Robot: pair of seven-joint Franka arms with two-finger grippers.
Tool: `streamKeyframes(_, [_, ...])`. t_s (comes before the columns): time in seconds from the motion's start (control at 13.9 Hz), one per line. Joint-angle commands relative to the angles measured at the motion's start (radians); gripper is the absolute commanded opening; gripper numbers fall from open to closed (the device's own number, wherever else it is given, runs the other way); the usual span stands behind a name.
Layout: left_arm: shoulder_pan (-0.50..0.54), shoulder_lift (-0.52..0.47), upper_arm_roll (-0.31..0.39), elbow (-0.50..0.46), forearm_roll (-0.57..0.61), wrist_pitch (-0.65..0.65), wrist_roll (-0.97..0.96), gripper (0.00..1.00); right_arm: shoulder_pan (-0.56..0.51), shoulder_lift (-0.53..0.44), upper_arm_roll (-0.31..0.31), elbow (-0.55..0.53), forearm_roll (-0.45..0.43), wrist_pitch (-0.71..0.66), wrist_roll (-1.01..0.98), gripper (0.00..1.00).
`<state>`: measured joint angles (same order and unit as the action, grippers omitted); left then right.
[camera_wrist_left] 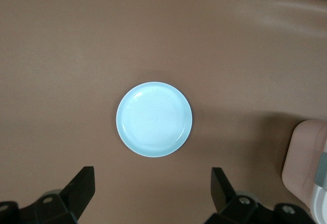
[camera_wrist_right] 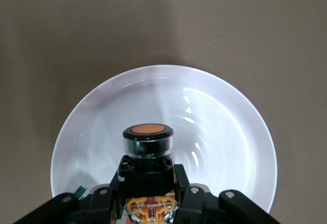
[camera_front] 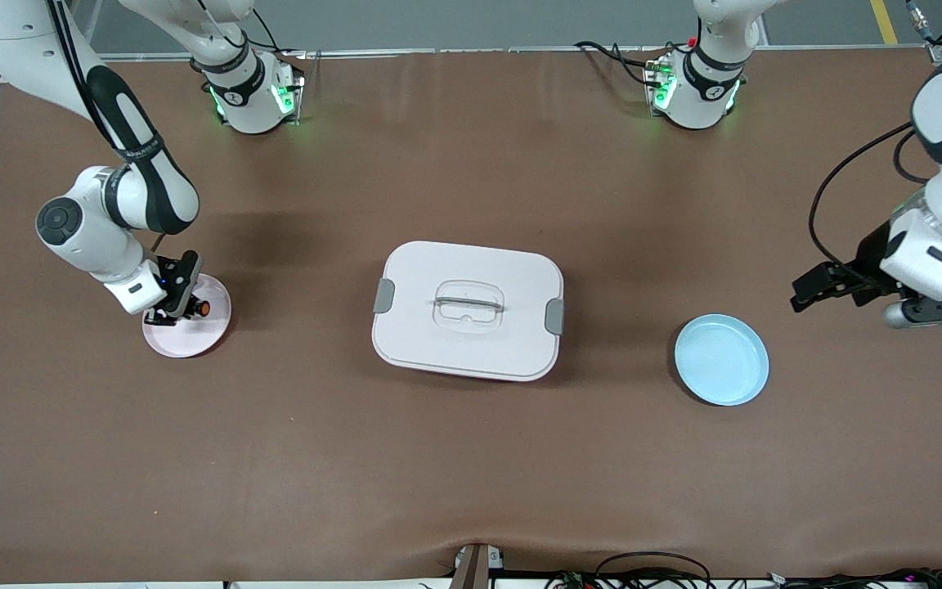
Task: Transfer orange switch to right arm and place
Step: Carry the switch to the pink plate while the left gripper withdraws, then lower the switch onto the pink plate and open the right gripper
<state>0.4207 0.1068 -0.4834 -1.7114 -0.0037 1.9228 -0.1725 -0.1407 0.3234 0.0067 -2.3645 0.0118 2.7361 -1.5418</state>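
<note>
My right gripper (camera_front: 183, 307) is shut on the orange switch (camera_front: 202, 308), low over a pale pink plate (camera_front: 193, 342) toward the right arm's end of the table. In the right wrist view the switch (camera_wrist_right: 148, 141) shows a round orange face in a black ring. Its dark body sits clamped between my right gripper's (camera_wrist_right: 148, 185) fingers, above the plate's (camera_wrist_right: 230, 111) white bowl. I cannot tell whether the switch touches the plate. My left gripper (camera_front: 808, 293) hangs open and empty over bare table beside a light blue plate (camera_front: 721, 360). The left wrist view shows that plate (camera_wrist_left: 154, 119) ahead of the spread left gripper (camera_wrist_left: 153, 189).
A white lidded box (camera_front: 468, 311) with grey side clips and a clear handle stands mid-table between the two plates; its corner (camera_wrist_left: 306, 162) shows in the left wrist view. Brown mat covers the table. Cables run along the edge nearest the front camera.
</note>
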Motion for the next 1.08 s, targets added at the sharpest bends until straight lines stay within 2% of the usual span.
streamKeyframes(0.0, [0.012,-0.012,-0.006,0.079,0.021,-0.125,0.013,1.0,-0.019,0.026,0.012,0.014,-0.016,0.022,-0.012,0.0])
streamKeyframes(0.22, [0.012,-0.022,0.008,0.102,0.021,-0.166,0.025,1.0,-0.016,0.039,0.013,0.014,-0.016,0.025,-0.027,0.0])
streamKeyframes(0.36, [0.012,-0.058,0.012,0.101,0.021,-0.168,0.025,1.0,-0.017,0.054,0.013,0.016,-0.015,0.025,-0.064,0.0])
streamKeyframes(0.72, [0.018,-0.075,0.014,0.128,0.021,-0.171,0.024,1.0,-0.017,0.054,0.013,0.017,-0.015,0.025,-0.064,0.0])
streamKeyframes(0.79, [0.032,-0.075,0.011,0.133,0.019,-0.185,0.025,1.0,-0.016,0.055,0.013,0.025,-0.013,0.025,-0.066,0.71])
streamKeyframes(0.87, [0.033,-0.073,0.012,0.16,0.019,-0.197,0.025,1.0,-0.016,0.055,0.013,0.028,-0.013,0.024,-0.07,1.0])
streamKeyframes(1.01, [0.03,-0.072,0.012,0.176,0.017,-0.214,0.027,1.0,-0.017,0.055,0.013,0.031,-0.013,0.024,-0.07,1.0])
